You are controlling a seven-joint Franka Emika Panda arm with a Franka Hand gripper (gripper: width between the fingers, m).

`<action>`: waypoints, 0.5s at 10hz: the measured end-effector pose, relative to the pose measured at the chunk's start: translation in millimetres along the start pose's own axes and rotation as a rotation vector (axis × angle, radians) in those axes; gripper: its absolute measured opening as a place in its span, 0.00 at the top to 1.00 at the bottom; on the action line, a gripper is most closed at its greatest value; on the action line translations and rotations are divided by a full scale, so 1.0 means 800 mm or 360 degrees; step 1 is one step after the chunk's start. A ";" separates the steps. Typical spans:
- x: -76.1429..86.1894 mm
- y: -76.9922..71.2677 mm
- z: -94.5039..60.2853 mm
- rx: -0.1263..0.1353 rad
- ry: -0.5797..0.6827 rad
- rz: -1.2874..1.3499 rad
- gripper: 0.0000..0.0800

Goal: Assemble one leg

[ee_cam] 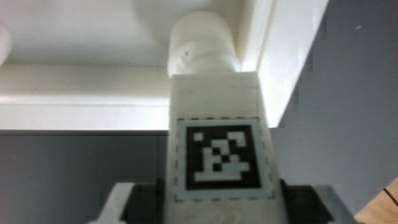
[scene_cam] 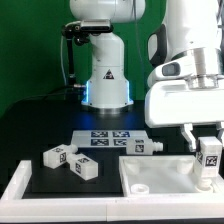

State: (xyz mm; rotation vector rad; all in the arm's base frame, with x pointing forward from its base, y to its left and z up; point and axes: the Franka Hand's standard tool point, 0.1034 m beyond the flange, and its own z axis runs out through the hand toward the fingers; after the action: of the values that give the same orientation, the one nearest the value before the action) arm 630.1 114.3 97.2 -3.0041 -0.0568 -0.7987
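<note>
Here's the gripper (scene_cam: 206, 140) on the exterior view's right, fingers closed on a white leg (scene_cam: 209, 162) and holding it upright, with the leg's lower end down at the right-hand edge of the white tabletop (scene_cam: 158, 172). Whether leg and tabletop touch can't be told from this angle. As for labels, the leg carries a black-and-white square tag (scene_cam: 209, 158), a coded pattern with no letters to read. The marker board (scene_cam: 108, 137), lying flat on the black table (scene_cam: 40, 125) in front of the robot base (scene_cam: 106, 90), shows a cluster of the same kind of tags. The base has a small triangular warning sticker (scene_cam: 106, 75), and any wording on it is too small to make out. Three more legs lie loose, each tagged: one (scene_cam: 57, 155) and another (scene_cam: 84, 168) close together toward the exterior view's left, and a third (scene_cam: 142, 147) just beside the marker board and near the tabletop's far edge. The wrist camera gives what the outside camera can't: the tag sits large near the middle of the frame, bold but slightly blurred, with the two dark fingers (ee_cam: 306, 205) pressed against either side of the leg just below it. The leg's rounded far end (ee_cam: 201, 45) sits close against a pale corner of the tabletop. That view shows none of the loose legs, the marker board or the base.
</note>
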 end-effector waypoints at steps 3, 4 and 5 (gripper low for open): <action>0.002 0.008 0.001 -0.0010 0.0011 0.0000 0.64; 0.004 0.012 0.002 -0.0014 0.0015 -0.0006 0.64; 0.005 0.014 0.002 -0.0017 0.0028 -0.0012 0.64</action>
State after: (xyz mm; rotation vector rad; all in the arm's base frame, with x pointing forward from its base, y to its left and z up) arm 634.9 103.0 97.4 -3.0080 -0.0639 -0.8288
